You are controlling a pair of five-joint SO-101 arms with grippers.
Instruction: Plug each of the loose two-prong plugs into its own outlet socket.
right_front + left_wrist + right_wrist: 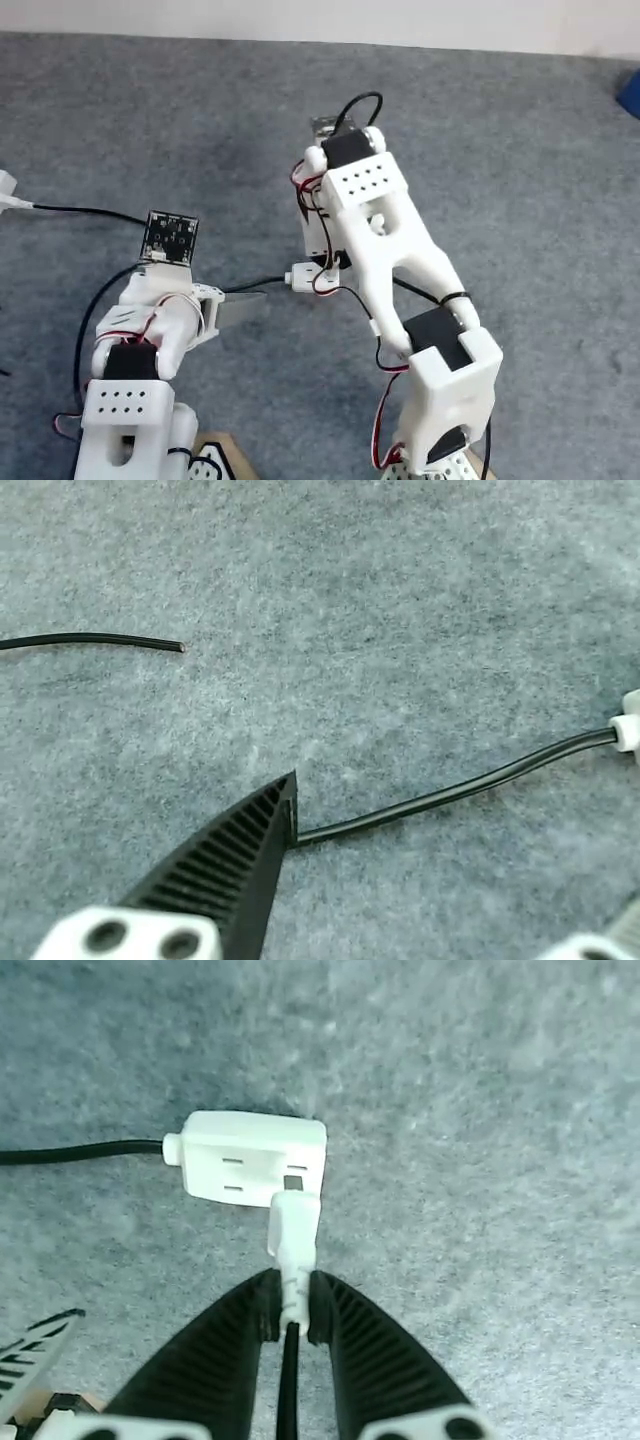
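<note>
Right gripper (292, 1285), wrist cam: black fingers clenched on the tail of a white plug (294, 1222), its lead running back btwn them. Plug's long axis runs straight out from the gripper. Its nose is over the face of the white outlet block (250, 1155) at the socket farthest from the outlet cord (80, 1150). A dark prong shows between nose and socket, so it's not fully home. Block lies crosswise to the plug, w/ the socket beside it vacant. Next move likely a straight push along that axis. Block sits loose on the grey carpet (500, 1110) and may slide.

High cam: left gripper (235, 306) sits by the outlet cord, just left of the block, so it is the arm better placed to brace it. Right arm hangs over the block. Small white piece (6, 190) at the far left edge trails a thin wire (90, 211); poss. a second plug, too small to tell.

Left wrist cam: one ribbed finger (235, 865) low over the carpet, outlet cord emerging from behind its tip and running to the block's end at frame edge. Its mate sits far off at the corner, so the gripper reads as spread, holding nothing. The thin wire ends bare nearby.
</note>
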